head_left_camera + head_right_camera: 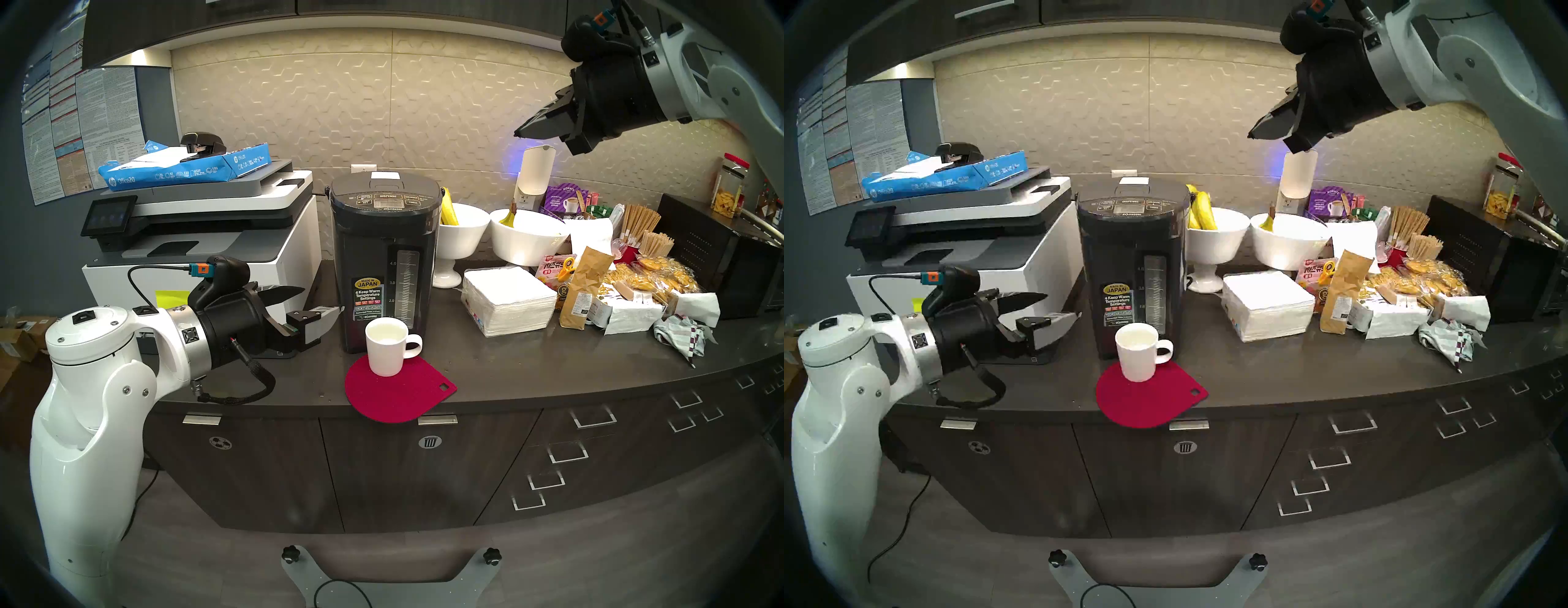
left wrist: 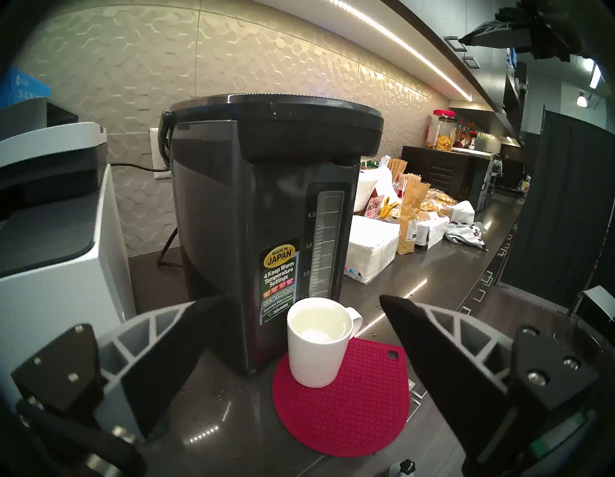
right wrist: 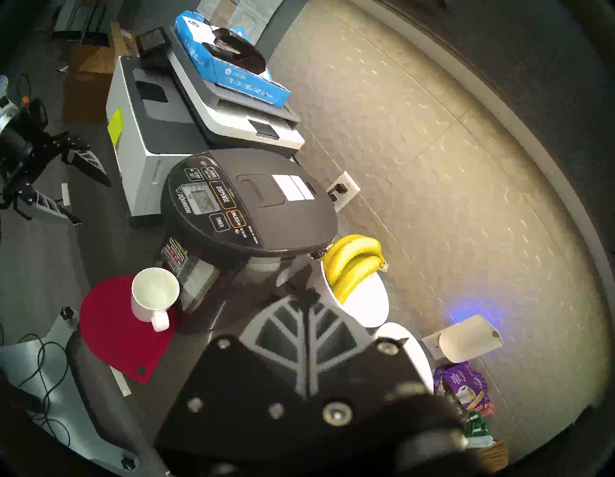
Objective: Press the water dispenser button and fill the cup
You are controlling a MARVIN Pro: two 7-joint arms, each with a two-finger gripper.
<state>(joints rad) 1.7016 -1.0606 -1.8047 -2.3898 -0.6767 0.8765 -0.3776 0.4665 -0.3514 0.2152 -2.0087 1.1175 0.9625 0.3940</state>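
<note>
The dark water dispenser (image 1: 384, 263) stands upright on the counter, with the DISPENSE button (image 3: 222, 195) in the middle of its top panel. Nothing touches the button. A white cup (image 1: 388, 346) sits on a red mat (image 1: 403, 399) against the dispenser's front, handle to the right. A pale sheen inside the cup (image 2: 317, 343) looks like water. My left gripper (image 1: 321, 302) hovers open and empty, left of the cup and level with the dispenser's lower half. My right gripper (image 1: 519, 133) is shut on nothing, high above the counter and to the right of the dispenser lid.
A white-grey printer (image 1: 203, 237) with a blue paper ream stands close on the dispenser's left. Right of it are white bowls (image 1: 460, 237) with bananas, a napkin stack (image 1: 509, 299), snack bags and a black microwave (image 1: 721, 254). The mat overhangs the counter's front edge.
</note>
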